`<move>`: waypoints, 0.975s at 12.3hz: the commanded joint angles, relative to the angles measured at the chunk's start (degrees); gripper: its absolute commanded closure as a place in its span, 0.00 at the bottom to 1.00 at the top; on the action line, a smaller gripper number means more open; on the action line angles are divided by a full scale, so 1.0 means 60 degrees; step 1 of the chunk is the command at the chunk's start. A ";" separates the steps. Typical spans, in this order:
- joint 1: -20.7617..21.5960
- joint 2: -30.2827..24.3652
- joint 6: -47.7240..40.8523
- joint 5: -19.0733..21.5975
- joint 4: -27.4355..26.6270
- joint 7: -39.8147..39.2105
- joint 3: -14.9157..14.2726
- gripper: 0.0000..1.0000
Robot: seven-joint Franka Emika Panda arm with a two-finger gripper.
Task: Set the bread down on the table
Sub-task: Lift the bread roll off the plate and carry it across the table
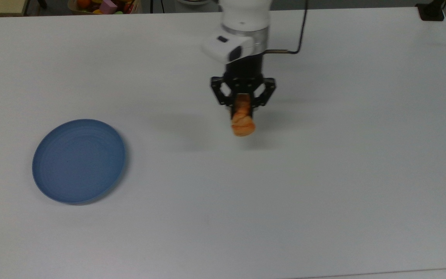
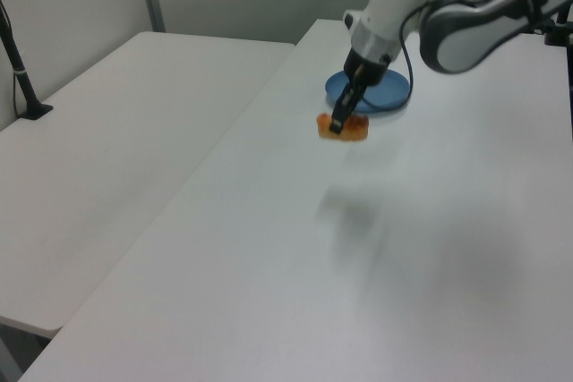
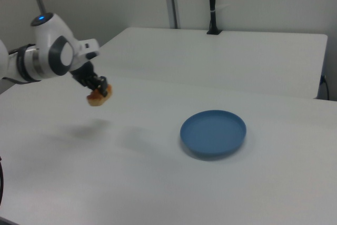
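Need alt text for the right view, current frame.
A robot arm's pincer holds the bread in the air above a white table, toward the right view's left. An empty blue plate sits on the table to its right.

Golden-orange bread (image 1: 242, 122), blue plate (image 1: 78, 161)
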 commanded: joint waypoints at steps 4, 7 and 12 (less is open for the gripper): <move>0.2078 -0.0285 0.0017 -0.2353 -0.1500 0.4434 0.0918 0.60; 0.3107 -0.0139 -0.0013 -0.2474 -0.1634 0.5875 0.0918 0.60; 0.4484 0.0548 0.0002 -0.3012 -0.1372 0.7718 0.0932 0.60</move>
